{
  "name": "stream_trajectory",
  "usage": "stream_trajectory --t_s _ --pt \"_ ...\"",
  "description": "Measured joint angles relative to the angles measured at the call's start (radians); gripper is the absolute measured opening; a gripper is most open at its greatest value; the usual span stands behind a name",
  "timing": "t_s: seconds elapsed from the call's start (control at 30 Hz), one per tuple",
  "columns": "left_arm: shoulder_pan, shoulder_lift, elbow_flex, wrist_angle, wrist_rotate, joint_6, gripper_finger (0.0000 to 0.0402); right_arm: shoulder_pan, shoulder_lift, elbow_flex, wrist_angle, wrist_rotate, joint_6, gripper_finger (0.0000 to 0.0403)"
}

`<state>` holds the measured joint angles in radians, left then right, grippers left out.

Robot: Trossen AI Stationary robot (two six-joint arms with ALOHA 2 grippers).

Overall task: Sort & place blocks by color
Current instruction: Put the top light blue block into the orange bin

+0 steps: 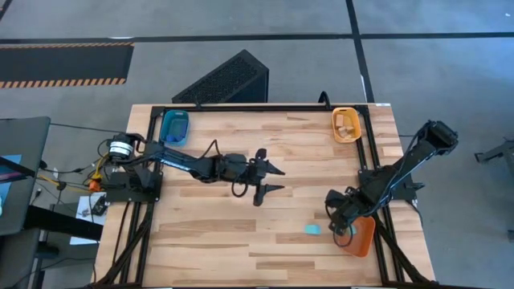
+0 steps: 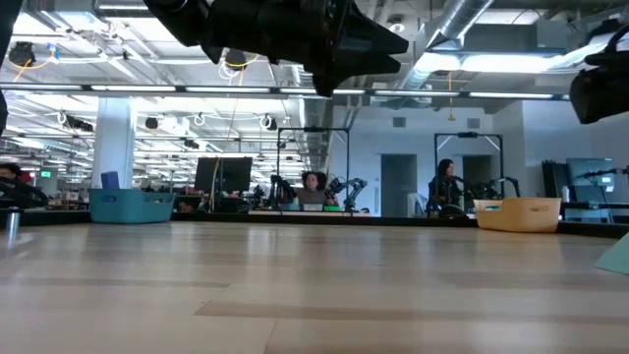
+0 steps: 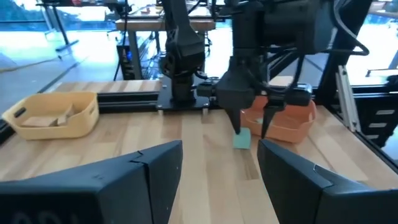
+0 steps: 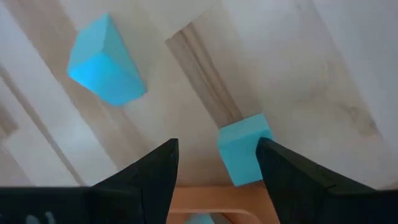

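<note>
Hovering right gripper (image 4: 214, 163), jaws apart, over cyan cube (image 4: 244, 149) beside orange tray (image 1: 363, 236); left gripper (image 1: 271, 178) waiting mid-table, jaws apart.

Table centre (image 1: 265, 233) lies open for passage. At five o'clock, two cyan blocks (image 4: 106, 61) and the orange tray (image 1: 363, 237) crowd the right gripper (image 1: 344, 227). Blue tray (image 1: 174, 127) at eleven, yellow tray (image 1: 346, 125) at one.

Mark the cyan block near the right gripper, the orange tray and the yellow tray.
cyan block (image 1: 312, 229), high view, middle of its top face
orange tray (image 1: 363, 238), high view, its visible wall
yellow tray (image 1: 336, 124), high view, its left rim
</note>
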<state>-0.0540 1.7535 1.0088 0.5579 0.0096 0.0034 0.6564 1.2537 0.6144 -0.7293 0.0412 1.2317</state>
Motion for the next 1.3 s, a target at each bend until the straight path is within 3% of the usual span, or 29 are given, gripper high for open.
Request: stream_trajectory --t_s 0.6,0.9,1.07,1.3 --pt "0.010 0.000 0.000 -0.001 -0.063 0.010 0.0199 -0.005 0.011 -0.001 -0.124 0.030 -0.191 0.0249" --pt "0.011 -0.001 0.000 0.002 -0.115 -0.005 0.0199 -0.211 0.011 0.036 -0.196 0.139 -0.203 0.0249" --pt "0.011 -0.001 0.000 0.002 -0.102 -0.017 0.0199 -0.290 0.009 0.104 -0.243 0.125 -0.312 0.0249" --pt "0.011 -0.001 0.000 0.000 -0.101 -0.047 0.0199 -0.316 0.009 0.114 -0.278 0.084 -0.327 0.0250"
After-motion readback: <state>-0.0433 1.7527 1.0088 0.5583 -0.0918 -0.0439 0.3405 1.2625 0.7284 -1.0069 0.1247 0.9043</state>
